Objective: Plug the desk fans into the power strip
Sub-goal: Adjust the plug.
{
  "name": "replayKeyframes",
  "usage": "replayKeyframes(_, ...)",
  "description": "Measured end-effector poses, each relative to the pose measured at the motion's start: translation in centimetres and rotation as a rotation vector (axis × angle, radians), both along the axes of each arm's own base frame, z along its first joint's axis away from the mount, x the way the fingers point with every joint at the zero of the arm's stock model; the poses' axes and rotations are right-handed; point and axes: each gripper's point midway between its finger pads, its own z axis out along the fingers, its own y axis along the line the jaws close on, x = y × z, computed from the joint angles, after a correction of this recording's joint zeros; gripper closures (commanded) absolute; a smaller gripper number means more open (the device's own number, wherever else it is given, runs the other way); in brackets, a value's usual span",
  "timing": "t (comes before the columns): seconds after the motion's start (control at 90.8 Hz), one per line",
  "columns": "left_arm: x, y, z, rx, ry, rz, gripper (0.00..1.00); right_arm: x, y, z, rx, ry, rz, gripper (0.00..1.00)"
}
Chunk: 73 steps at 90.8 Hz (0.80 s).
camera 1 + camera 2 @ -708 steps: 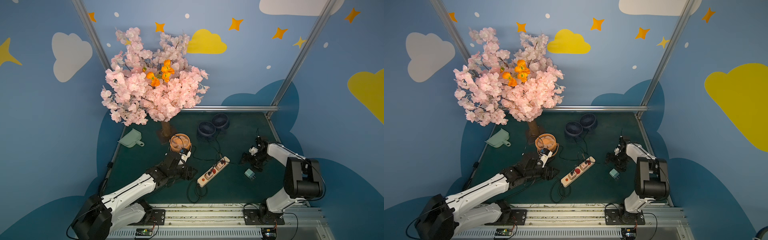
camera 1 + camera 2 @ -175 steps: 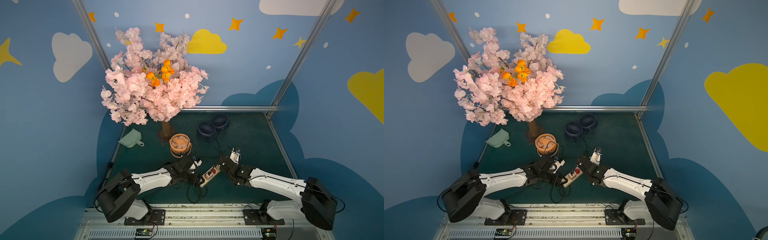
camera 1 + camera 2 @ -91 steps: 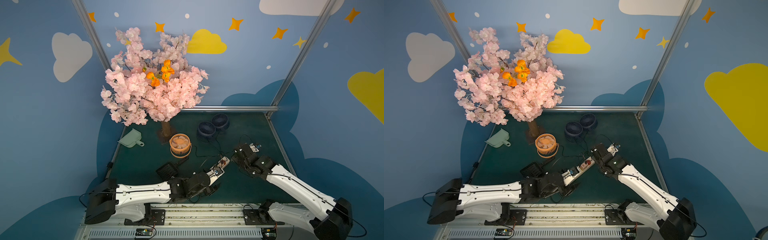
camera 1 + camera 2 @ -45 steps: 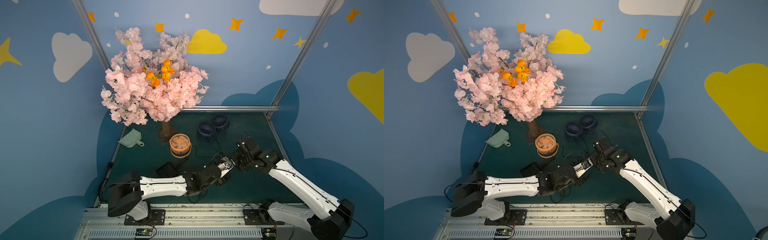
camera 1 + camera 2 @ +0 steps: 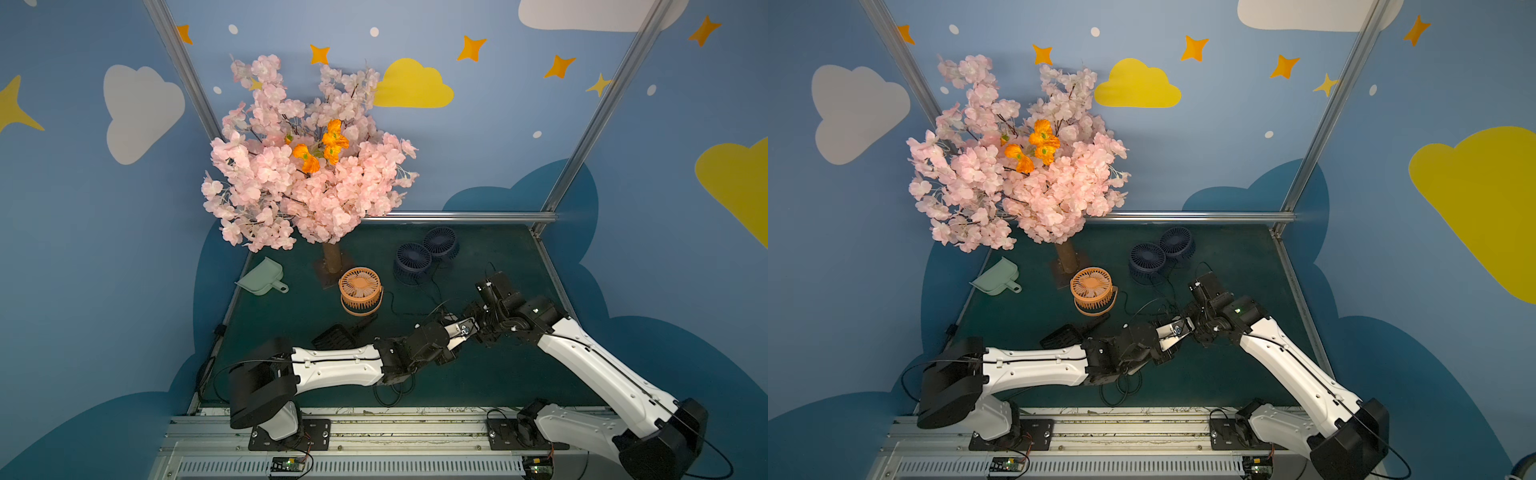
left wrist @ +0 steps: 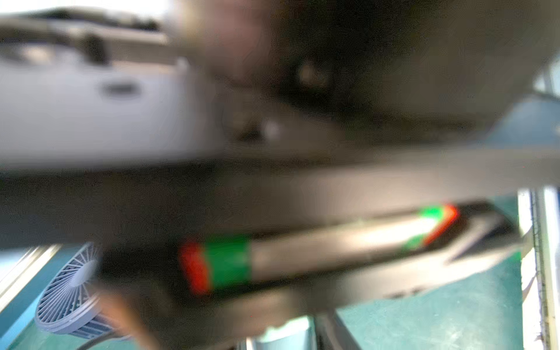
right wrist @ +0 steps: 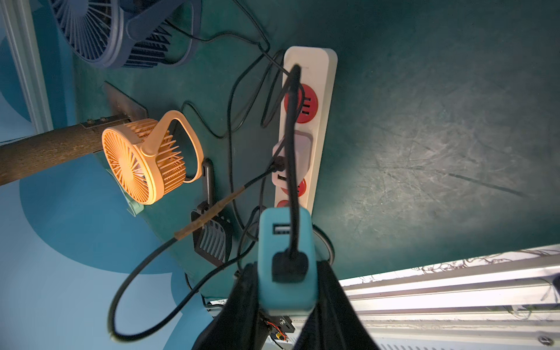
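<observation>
A: Where does the strip lie?

B: The strip (image 7: 315,57) lies flat on the bench (image 5: 507,374), right of centre and nearer the front edge than the back. In both top views the left arm covers it, so only the right wrist view shows it. A white adapter (image 7: 298,145) sits on it, second socket from the end nearest the blue fans (image 5: 415,259). A thin cable with a brown wrap (image 7: 209,216) reaches that adapter.

A: And the right gripper?

B: The right gripper (image 7: 286,271) is closed on a teal adapter (image 7: 285,239), one finger on each side. A black plug (image 7: 289,260) sits in the adapter's face, and its cable runs out over the strip. Which fan it feeds cannot be told. Whether the teal adapter touches the strip cannot be told either.

A: The left gripper?

B: The left gripper (image 5: 463,330) reaches across the bench to just beside the right one. Its opening cannot be told: the top views show it too small, and the left wrist view is blurred.

A: Other items?

B: An orange fan (image 5: 360,291) stands near the centre, before the tree (image 5: 307,174). A black scoop (image 5: 334,337) lies front-left of that fan. A mint dustpan (image 5: 262,277) lies by the left edge.
</observation>
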Motion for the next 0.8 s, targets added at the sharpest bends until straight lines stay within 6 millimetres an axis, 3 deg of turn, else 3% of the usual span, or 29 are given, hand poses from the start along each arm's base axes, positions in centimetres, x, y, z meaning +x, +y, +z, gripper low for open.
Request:
replayKeyframes(0.518, 0.2, 0.6, -0.8, 0.055, -0.014, 0.016, 0.44, -0.1, -0.1, -0.5, 0.048, 0.046, -0.004, 1.0)
replayKeyframes(0.804, 0.4, 2.1, -2.9, 0.05, 0.01, 0.053, 0.31, -0.2, -0.4, -0.8, 0.082, 0.063, -0.018, 1.0)
